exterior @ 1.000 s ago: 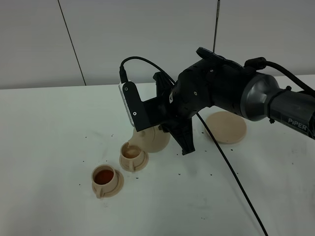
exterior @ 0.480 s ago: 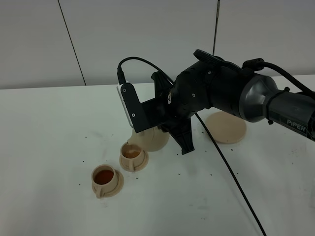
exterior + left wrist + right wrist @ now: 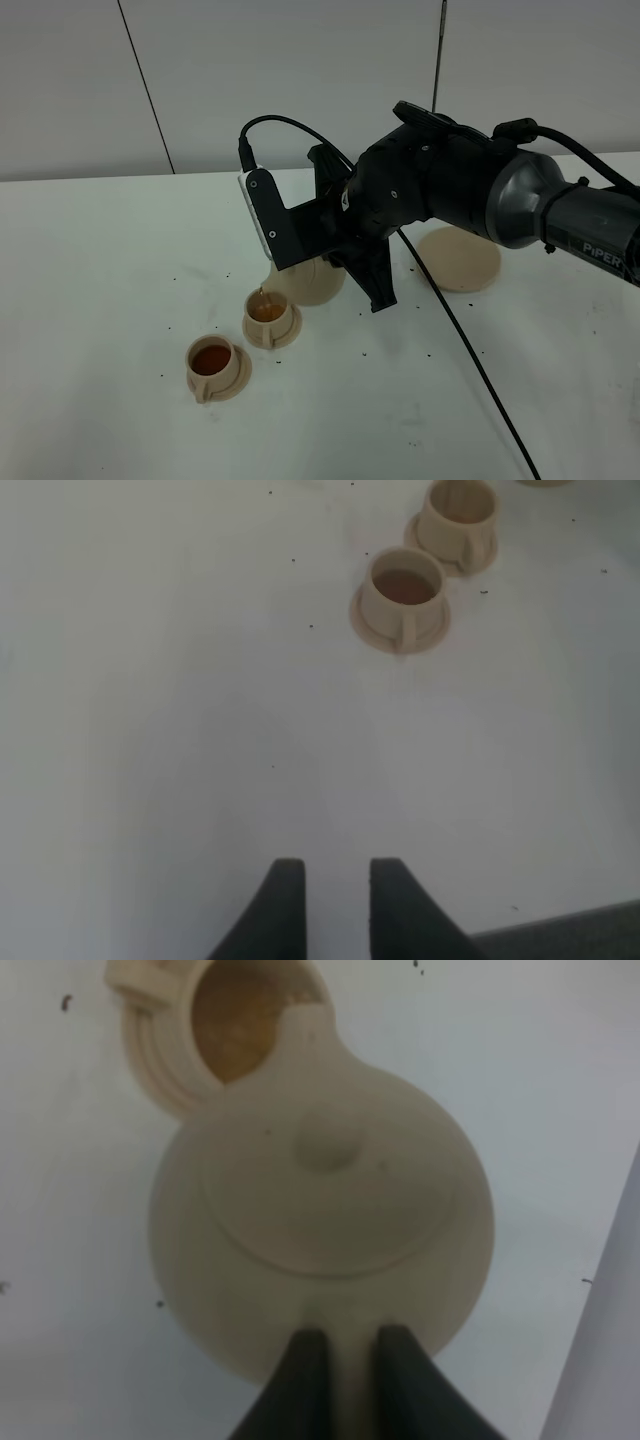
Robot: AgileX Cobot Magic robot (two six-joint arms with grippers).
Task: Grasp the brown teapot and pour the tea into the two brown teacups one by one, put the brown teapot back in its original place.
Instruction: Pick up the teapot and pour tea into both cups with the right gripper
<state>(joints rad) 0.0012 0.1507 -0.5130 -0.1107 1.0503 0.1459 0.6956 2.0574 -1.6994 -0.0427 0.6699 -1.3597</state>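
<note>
While the right gripper (image 3: 352, 1338) clamps the loop handle of the brown teapot (image 3: 320, 1210), the pot hangs tilted just ahead of the black fingers. Its short spout is over the farther teacup (image 3: 268, 318), which holds a little amber tea. The pot is round, squat and matte light tan, with a knobbed lid. The nearer teacup (image 3: 212, 362), a small cylinder on its saucer, holds dark reddish tea. The wide flat saucer (image 3: 460, 258) lies well apart on the white, speckled table (image 3: 100, 250). The left gripper (image 3: 328, 872) hovers empty, jaws narrowly parted.
</note>
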